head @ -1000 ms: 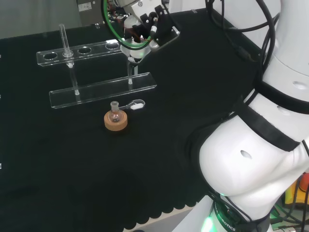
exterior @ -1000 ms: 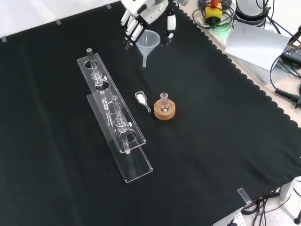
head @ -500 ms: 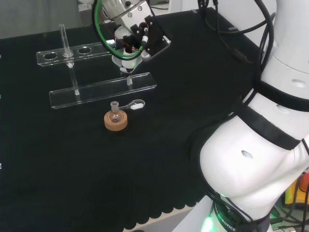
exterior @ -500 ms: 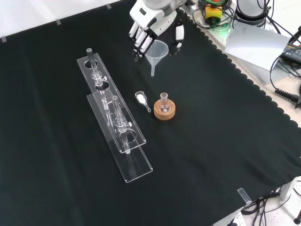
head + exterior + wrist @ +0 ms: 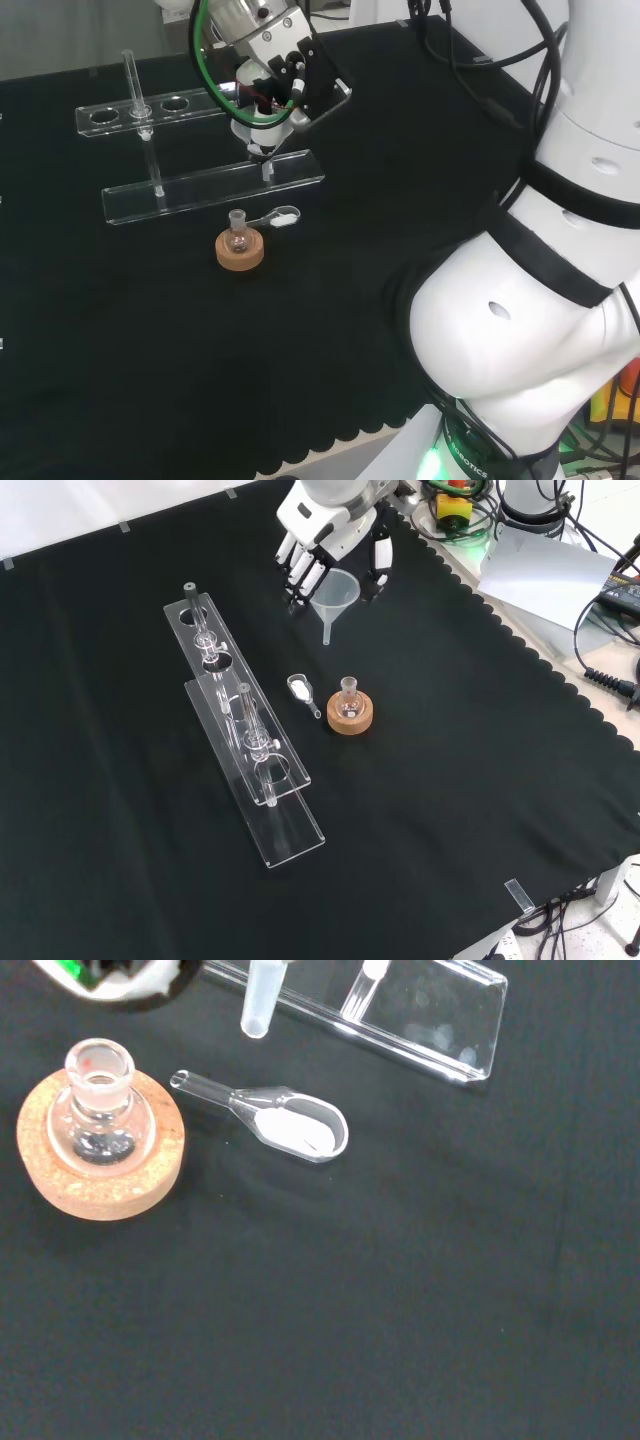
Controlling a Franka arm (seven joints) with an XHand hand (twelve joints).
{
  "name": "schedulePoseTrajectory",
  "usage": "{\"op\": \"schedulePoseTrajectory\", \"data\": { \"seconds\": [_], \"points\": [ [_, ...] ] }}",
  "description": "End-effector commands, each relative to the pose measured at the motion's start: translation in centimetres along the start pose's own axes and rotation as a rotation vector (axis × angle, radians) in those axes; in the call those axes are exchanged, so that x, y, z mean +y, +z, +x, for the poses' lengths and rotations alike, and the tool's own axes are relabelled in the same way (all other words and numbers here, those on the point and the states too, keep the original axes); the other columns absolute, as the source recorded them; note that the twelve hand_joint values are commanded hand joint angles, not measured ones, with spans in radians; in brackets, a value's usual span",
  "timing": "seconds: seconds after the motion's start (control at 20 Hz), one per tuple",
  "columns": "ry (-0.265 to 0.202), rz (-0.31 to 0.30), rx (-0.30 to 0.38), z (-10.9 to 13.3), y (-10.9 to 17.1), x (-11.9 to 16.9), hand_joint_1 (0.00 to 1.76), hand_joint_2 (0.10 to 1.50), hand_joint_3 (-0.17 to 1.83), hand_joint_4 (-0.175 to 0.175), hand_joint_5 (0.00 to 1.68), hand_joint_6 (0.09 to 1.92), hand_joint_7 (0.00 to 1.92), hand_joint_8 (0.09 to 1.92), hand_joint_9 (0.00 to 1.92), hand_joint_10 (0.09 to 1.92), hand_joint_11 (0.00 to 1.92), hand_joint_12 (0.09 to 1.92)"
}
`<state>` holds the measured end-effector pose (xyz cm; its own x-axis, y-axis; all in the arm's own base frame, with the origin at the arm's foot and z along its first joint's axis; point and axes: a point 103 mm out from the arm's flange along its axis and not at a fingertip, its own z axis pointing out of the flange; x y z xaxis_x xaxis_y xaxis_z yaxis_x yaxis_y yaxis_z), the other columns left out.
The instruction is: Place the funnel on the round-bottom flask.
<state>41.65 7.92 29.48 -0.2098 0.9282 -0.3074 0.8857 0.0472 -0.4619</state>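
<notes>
Hand (image 5: 330,520) holds funnel (image 5: 335,592) aloft, well apart from flask (image 5: 349,702)

A black cloth (image 5: 480,780) covered the whole bench, its scalloped edge running along the right side in the front view. On it, near the middle, sat a cork ring (image 5: 351,717) with a small round-bottom flask (image 5: 348,700) standing upright in it, neck open. Just beside the ring, to its left in the front view, lay a small clear scoop (image 5: 303,693) holding a little white powder, its handle pointing towards the flask. Farther left in that view stood a clear plastic rack (image 5: 245,735), long and two-tiered, with round holes along its upper tier and upright glass tubes (image 5: 198,617) set in it.
</notes>
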Motion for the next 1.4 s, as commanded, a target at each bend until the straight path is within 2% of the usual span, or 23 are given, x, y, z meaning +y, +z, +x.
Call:
{"op": "schedulePoseTrajectory", "data": {
  "seconds": [0.05,0.3,0.6,1.3,1.4],
  "points": [
    [-0.061,0.011,-0.031,4.0,0.5,0.4,0.89,0.7,0.74,-0.003,0.59,0.19,0.45,0.63,0.89,0.5,0.51,1.29],
    [-0.083,0.007,-0.045,5.4,0.5,0.5,0.89,0.7,0.74,-0.003,0.58,0.2,0.45,0.64,0.89,0.5,0.51,1.29],
    [-0.095,0.012,-0.052,6.1,0.7,0.7,0.89,0.7,0.74,-0.004,0.58,0.21,0.45,0.64,0.89,0.5,0.51,1.29],
    [-0.104,0.006,-0.049,5.9,1.0,1.2,0.89,0.7,0.75,-0.004,0.57,0.24,0.45,0.64,0.89,0.5,0.51,1.29],
    [-0.105,0.008,-0.049,5.9,1.1,1.4,0.89,0.7,0.75,-0.005,0.55,0.29,0.45,0.64,0.89,0.5,0.51,1.29]
  ]
}}
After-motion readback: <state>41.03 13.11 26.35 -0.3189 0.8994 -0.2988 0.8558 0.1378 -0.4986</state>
